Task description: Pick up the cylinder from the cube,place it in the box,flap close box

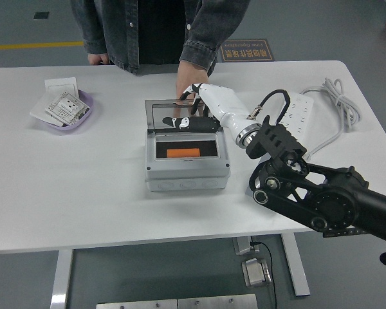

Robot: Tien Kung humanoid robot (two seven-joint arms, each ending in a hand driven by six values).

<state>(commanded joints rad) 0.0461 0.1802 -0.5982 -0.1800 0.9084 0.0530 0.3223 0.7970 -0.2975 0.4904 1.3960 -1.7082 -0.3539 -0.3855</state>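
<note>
The orange cylinder (182, 153) lies crosswise inside the grey box (186, 177). The right hand (194, 111), fingers loosely spread and empty, is rising just in front of the raised flap (180, 111).

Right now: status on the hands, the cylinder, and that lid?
Right hand empty at the open lid. Left arm unseen. Orange cylinder lies inside grey box. Person's hand rests behind the lid.
</note>
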